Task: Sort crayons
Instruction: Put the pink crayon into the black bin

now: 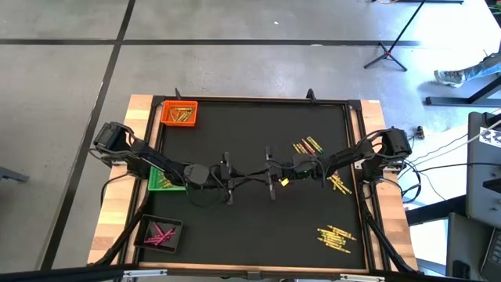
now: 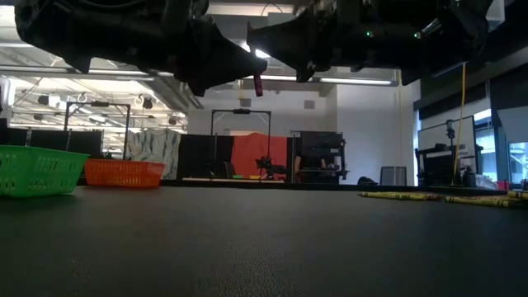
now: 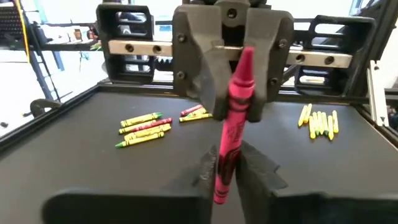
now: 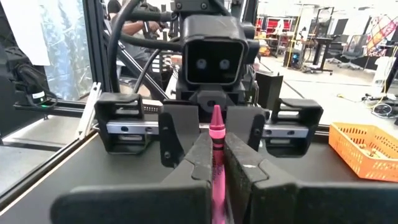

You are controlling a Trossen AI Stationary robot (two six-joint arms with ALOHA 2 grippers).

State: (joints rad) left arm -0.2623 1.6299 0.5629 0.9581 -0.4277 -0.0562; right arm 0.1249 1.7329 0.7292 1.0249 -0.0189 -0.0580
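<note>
Midair, left pincer (image 3: 227,180) and right pincer (image 4: 214,171) both pinching one pink crayon (image 3: 231,124), its lower end sticking out below the fingers.

This is a robotics lab or workshop in a large open hall. The black table (image 1: 250,227) stands on a polished concrete floor (image 1: 235,70) marked with dark seams, and a tripod stand (image 1: 387,55) rests at about two o'clock from it. Cables (image 1: 438,160) trail to equipment at three o'clock. The low view looks across to strip ceiling lights (image 2: 82,74), a black metal frame (image 2: 239,140) with an orange-red panel (image 2: 252,153), and workstations with monitors (image 2: 445,157). More tables and gear (image 4: 323,46) fill the background of the right wrist view.
</note>
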